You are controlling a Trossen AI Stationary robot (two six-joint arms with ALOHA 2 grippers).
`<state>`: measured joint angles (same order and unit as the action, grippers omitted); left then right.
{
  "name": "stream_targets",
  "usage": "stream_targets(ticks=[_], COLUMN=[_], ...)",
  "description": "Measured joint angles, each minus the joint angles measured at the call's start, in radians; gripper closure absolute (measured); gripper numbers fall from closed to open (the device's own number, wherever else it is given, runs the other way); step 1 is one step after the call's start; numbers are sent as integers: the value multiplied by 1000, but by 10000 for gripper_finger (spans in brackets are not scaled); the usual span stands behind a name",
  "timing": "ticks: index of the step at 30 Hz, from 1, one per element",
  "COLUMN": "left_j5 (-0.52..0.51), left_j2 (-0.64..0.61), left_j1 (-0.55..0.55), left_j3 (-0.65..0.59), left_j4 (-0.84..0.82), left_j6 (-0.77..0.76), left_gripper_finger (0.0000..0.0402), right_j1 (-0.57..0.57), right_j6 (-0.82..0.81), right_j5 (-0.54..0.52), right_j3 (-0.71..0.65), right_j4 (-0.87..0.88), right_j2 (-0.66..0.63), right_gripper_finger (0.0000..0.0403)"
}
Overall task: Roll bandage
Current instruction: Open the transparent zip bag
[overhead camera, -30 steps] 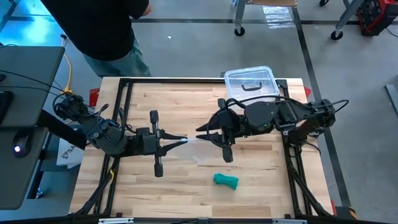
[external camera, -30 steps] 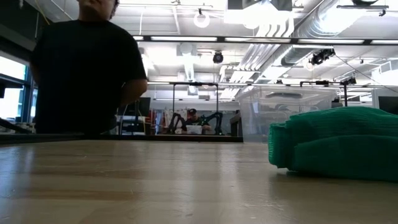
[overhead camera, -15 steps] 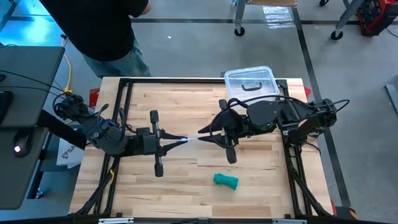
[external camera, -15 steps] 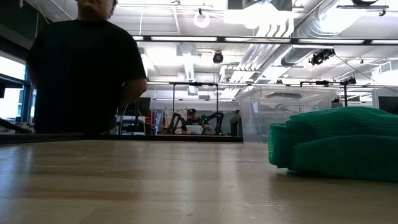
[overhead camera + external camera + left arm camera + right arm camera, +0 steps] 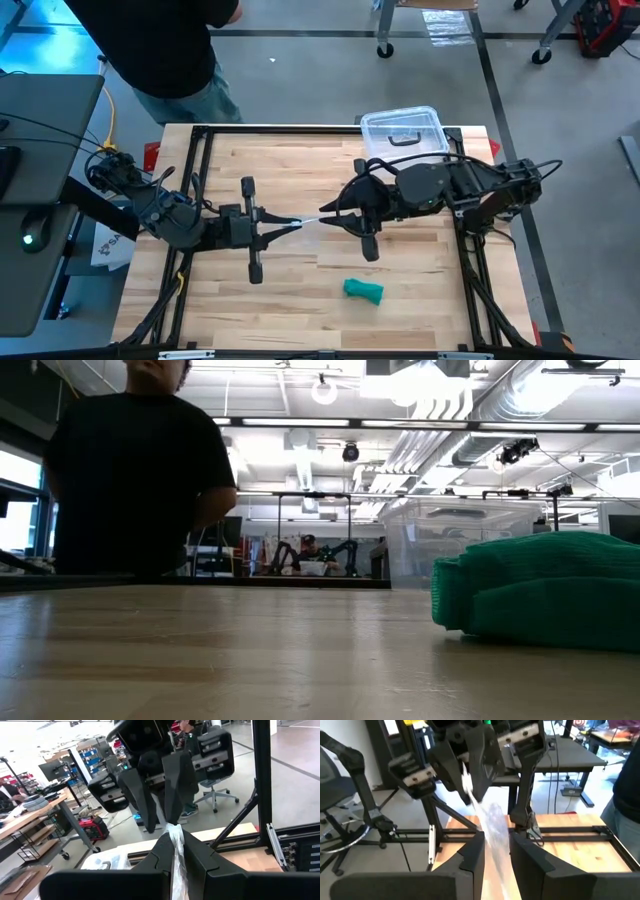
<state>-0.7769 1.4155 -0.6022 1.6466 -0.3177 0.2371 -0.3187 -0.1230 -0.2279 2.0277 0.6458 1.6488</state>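
I have both arms raised over the middle of the table [image 5: 300, 165], the left gripper [image 5: 297, 224] and right gripper [image 5: 324, 214] facing each other tip to tip, the left one pinching a clear plastic bag [image 5: 310, 219] that reaches to the right one's part-open fingers. The bandage [image 5: 363, 290], a small green roll, lies untouched on the wood nearer the front edge, well apart from both. A person [image 5: 165, 50] in black stands behind the table

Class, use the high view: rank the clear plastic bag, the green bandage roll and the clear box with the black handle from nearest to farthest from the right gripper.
From the right gripper:
1. Clear plastic bag: at its part-open fingertips, stretched across from the left gripper at the table's middle.
2. Green bandage roll: on the table, toward the front edge.
3. Clear box: at the table's far edge. Only slightly farther than the roll.
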Motion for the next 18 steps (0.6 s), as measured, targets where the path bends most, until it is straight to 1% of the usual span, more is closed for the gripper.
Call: stream_targets(ticks=[5, 10, 14, 18], left_j5=[0, 2, 2, 23], left_j2=[0, 0, 0, 0], left_j1=[0, 5, 17, 32], left_j3=[0, 0, 0, 0], left_j4=[1, 1, 1, 1], left_j6=[-5, -95, -188, -226], left_gripper_finger=[385, 385, 385, 385], right_j1=[0, -5, -17, -16], right_j6=[10, 86, 147, 124], right_j5=[-6, 1, 4, 10], right_j3=[0, 0, 0, 0], right_j4=[4, -91, -136, -94], right_j2=[1, 0, 0, 7], right_gripper_finger=[320, 316, 294, 275])
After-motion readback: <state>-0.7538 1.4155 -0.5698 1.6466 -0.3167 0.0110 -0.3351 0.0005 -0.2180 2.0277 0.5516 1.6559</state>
